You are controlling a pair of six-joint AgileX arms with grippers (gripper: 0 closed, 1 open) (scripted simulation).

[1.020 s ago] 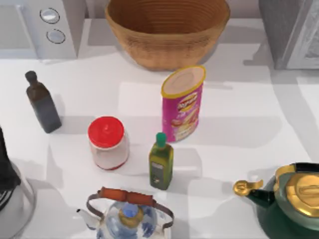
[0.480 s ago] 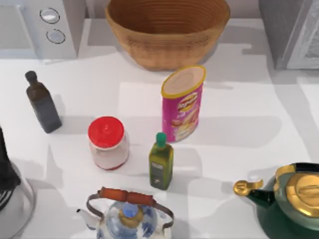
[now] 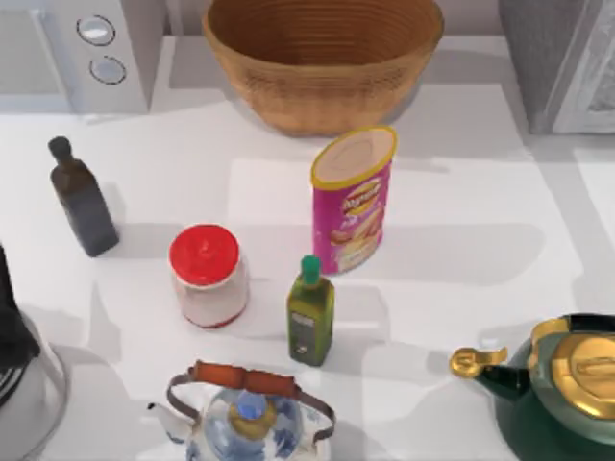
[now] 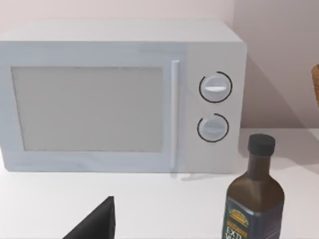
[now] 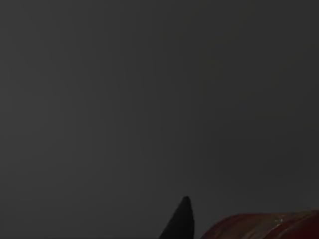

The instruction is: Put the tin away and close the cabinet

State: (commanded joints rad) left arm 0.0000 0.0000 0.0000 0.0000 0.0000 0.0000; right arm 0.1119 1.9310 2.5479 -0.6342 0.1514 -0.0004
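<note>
The tin point(image 3: 353, 197) is the red thing at my right gripper. A tall pink can with a yellow rim stands upright in the middle of the table, in front of the basket. The grey cabinet point(image 3: 562, 58) is at the far right corner, cut off by the edge of the top view. My left arm point(image 3: 10, 322) is a dark shape at the left edge, well away from the tin. A black part of my left gripper point(image 4: 97, 224) pokes into the left wrist view, which faces the microwave point(image 4: 119, 94). The right wrist view is dark.
A wicker basket point(image 3: 322, 58) sits at the back. A dark bottle point(image 3: 85, 202) stands at the left. A red-lidded jar point(image 3: 207, 274) and a green oil bottle point(image 3: 310, 312) are near the pink can. At the front are a blue-and-white kettle point(image 3: 248, 413) and a green teapot point(image 3: 562, 384).
</note>
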